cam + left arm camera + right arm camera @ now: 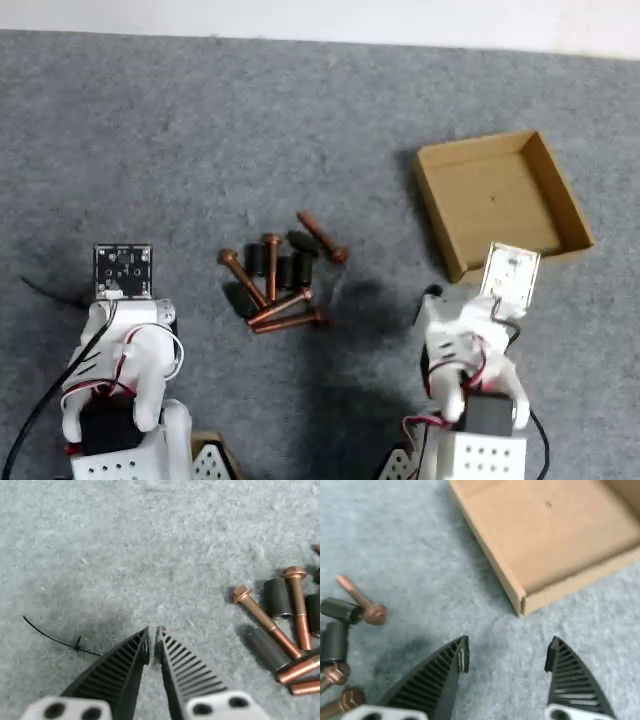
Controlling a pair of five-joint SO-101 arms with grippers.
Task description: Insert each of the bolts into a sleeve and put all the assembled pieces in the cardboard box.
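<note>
Bolts [270,625] and dark sleeves [277,599] lie tangled in one heap on the bench [200,130] between the arms, none joined. The cardboard box [490,195] sits near the right hand [505,655], whose fingers are apart. The left hand [152,647] is pinched together, empty. A grab into that heap could snag two pieces or roll sleeves away.

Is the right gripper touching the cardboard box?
Apart. In the right wrist view, bare carpet lies between the open right gripper and the nearest corner of the cardboard box.
</note>
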